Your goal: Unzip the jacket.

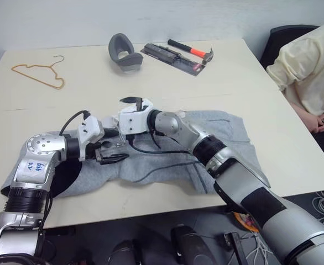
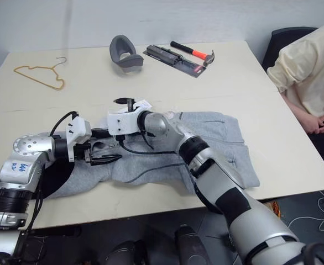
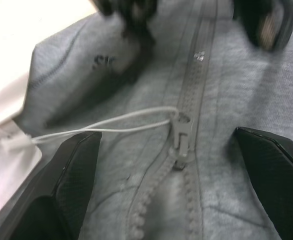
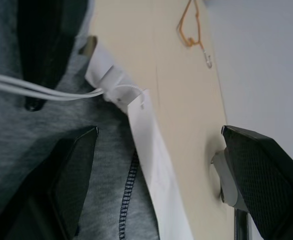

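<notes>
The grey zip-up jacket (image 1: pixel 217 143) lies flat near the table's (image 1: pixel 84 110) front edge, its long axis running left to right, hood end toward the robot's left. Above its zipper (image 3: pixel 184 135), the left gripper (image 1: pixel 111 152) hangs with fingers spread, holding nothing. Just beyond, the right gripper (image 1: pixel 133 102) is likewise released, beside the white paper tags (image 4: pixel 146 145). Farther back lie a wire hanger (image 1: pixel 40 72) and a hammer (image 1: pixel 192 51).
</notes>
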`<state>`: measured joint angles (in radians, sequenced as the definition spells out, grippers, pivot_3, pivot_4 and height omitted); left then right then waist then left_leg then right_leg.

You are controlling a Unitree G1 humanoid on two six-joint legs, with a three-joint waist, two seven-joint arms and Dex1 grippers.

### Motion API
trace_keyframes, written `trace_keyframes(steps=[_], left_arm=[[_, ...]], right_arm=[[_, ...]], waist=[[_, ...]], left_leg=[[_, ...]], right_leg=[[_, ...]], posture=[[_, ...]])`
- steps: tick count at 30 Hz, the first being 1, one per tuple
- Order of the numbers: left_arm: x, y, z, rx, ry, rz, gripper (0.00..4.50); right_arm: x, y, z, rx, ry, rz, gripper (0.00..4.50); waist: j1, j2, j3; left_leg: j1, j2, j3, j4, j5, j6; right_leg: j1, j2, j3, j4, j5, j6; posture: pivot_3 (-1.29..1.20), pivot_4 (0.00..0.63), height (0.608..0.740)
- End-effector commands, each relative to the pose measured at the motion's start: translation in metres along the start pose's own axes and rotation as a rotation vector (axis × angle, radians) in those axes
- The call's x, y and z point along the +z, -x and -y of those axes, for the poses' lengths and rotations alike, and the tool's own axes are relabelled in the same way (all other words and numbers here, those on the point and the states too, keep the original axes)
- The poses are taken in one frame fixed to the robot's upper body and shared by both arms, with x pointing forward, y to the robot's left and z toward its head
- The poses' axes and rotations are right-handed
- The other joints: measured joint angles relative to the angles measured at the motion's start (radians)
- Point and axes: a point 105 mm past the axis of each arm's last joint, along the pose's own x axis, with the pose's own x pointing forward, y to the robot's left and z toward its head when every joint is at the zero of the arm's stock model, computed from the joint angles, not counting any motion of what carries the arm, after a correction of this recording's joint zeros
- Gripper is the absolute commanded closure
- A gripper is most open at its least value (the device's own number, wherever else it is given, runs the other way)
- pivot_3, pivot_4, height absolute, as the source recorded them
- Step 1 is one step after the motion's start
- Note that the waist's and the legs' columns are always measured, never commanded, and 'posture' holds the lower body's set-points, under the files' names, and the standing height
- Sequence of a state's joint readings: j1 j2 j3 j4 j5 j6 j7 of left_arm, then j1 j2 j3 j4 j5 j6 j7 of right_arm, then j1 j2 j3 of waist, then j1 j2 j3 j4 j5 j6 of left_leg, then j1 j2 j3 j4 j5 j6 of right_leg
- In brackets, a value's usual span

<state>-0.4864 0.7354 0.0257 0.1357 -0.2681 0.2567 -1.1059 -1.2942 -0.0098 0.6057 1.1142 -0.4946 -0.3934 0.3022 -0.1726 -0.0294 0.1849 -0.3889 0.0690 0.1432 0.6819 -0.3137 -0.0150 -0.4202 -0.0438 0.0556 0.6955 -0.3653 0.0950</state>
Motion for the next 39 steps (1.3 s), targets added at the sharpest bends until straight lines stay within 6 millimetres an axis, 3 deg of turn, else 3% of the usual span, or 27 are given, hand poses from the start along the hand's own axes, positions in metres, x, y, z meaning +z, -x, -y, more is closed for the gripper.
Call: trace_keyframes(steps=[1,5,8,13,18,21,27,34,39], left_arm=[[0.009,0.0,0.003,0.0,-0.024,0.031,0.0],[0.009,0.0,0.004,0.003,-0.023,0.033,0.0],[0.008,0.0,0.005,0.003,-0.021,0.031,0.0],[0.007,-0.002,0.006,-0.001,-0.015,0.035,0.0],[0.005,-0.009,0.008,-0.013,-0.01,0.042,0.0],[0.004,-0.012,0.008,-0.024,-0.011,0.043,0.0],[0.005,-0.021,0.005,-0.053,-0.024,0.052,0.0],[0.006,-0.034,0.003,-0.091,-0.04,0.063,0.0],[0.006,-0.04,0.002,-0.104,-0.043,0.068,0.0]], right_arm=[[0.006,-0.005,0.012,-0.049,0.027,-0.002,0.76],[0.004,-0.006,0.014,-0.056,-0.045,-0.014,1.89],[0.002,-0.006,0.021,-0.092,-0.156,-0.023,2.99],[-0.011,-0.001,0.029,-0.142,-0.432,-0.03,4.36],[-0.028,0.012,0.034,-0.196,-0.828,0.012,4.44],[-0.036,0.027,0.038,-0.232,-0.953,0.037,4.44],[-0.057,0.111,0.057,-0.443,-1.115,0.031,4.44],[-0.089,0.213,0.064,-0.722,-1.178,-0.121,4.44],[-0.111,0.274,0.064,-0.908,-1.267,-0.21,4.44]], waist=[[0.0,0.0,0.0],[0.0,0.0,0.0],[0.0,0.0,0.0],[0.001,0.0,0.0],[0.006,0.0,0.0],[0.011,0.0,0.0],[0.039,0.0,0.0],[0.07,0.0,0.0],[0.089,0.0,0.0]], left_leg=[[0.0,0.0,0.0,0.0,0.0,0.0],[0.0,0.0,0.0,0.0,0.0,0.0],[0.0,0.0,0.0,0.0,0.0,0.0],[0.0,0.0,0.0,0.0,0.0,0.0],[0.0,0.0,0.0,0.0,0.0,0.0],[0.0,-0.001,-0.002,0.0,0.0,0.0],[-0.001,-0.001,-0.004,0.001,0.0,0.0],[-0.001,-0.002,-0.003,0.001,0.0,0.0],[0.0,-0.003,0.001,0.001,0.0,0.001]], right_leg=[[0.0,0.0,0.0,0.0,0.0,0.0],[0.0,0.0,-0.001,0.0,0.0,0.0],[0.0,-0.001,-0.002,0.0,0.0,0.0],[0.0,0.0,-0.002,0.001,0.0,0.0],[0.0,-0.001,-0.003,0.0,0.0,0.0],[0.001,-0.001,-0.003,0.0,0.0,0.0],[0.001,-0.001,-0.002,0.0,0.0,0.0],[0.001,-0.001,-0.001,-0.004,0.0,0.0],[0.001,0.0,0.0,-0.005,0.0,-0.001]], posture=[[0.0,0.15,0.74],[0.0,0.15,0.74],[0.0,0.15,0.74],[0.0,0.15,0.74],[0.0,0.15,0.74],[0.0,0.15,0.74],[0.0,0.15,0.74],[0.0,0.15,0.74],[0.0,0.15,0.74]])
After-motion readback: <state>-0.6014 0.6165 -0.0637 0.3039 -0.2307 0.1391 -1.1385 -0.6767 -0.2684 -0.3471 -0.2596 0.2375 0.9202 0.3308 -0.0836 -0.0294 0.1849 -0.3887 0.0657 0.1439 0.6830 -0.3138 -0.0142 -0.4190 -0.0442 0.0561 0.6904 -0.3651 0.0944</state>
